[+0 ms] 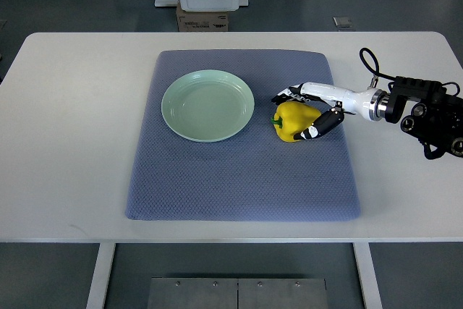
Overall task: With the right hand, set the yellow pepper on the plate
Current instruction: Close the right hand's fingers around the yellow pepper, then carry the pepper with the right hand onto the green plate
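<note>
My right hand (307, 113), fingers curled around the yellow pepper (294, 121), centre-right of frame. The plate (173, 117), centre-left, is bare; lift and transfer remain.

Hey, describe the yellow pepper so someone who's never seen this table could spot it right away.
On the white table lies a blue-grey mat with a pale green plate on its left half. The pepper sits on the mat just right of the plate, not touching it, with the right hand wrapped around it. It is the only bright yellow thing there, with a small green stem.
</note>
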Motion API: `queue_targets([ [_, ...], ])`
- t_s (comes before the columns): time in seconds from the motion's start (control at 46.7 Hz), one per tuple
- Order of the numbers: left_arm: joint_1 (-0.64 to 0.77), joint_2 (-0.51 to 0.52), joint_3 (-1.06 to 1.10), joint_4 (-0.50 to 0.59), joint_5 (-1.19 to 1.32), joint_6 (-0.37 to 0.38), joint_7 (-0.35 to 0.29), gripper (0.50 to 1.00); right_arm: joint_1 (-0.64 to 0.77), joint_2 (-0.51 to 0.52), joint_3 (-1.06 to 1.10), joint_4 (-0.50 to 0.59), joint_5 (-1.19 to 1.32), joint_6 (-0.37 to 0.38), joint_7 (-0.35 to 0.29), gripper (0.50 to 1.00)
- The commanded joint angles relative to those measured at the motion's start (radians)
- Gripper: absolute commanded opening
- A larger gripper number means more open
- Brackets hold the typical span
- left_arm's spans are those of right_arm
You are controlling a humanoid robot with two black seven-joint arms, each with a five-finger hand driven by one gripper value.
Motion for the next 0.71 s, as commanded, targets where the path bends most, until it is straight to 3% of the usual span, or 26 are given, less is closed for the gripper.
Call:
queue_targets([
  [0.0,0.000,0.000,0.000,0.000,0.000,0.000,0.000,1.000,-0.001,0.002,-0.001,0.000,0.001,0.000,0.001,0.799],
  [0.086,0.000,0.000,0.000,0.000,0.000,0.000,0.000,1.000,-0.001,0.002,-0.002,-0.001,0.001,0.000,0.001,0.740],
  [0.171,0.000,0.000,0.000,0.000,0.000,0.000,0.000,1.000,-0.001,0.002,-0.001,-0.001,0.001,0.000,0.000,0.615],
  [0.214,0.000,0.000,0.000,0.000,0.000,0.000,0.000,1.000,-0.001,0.002,-0.001,-0.004,0.001,0.000,0.000,0.515],
  [0.235,0.000,0.000,0.000,0.000,0.000,0.000,0.000,1.000,0.001,0.002,-0.001,-0.007,0.001,0.000,-0.002,0.500],
  [0.685,0.000,0.000,0.000,0.000,0.000,0.000,0.000,1.000,0.061,0.021,0.045,-0.016,0.016,-0.040,-0.028,0.500],
])
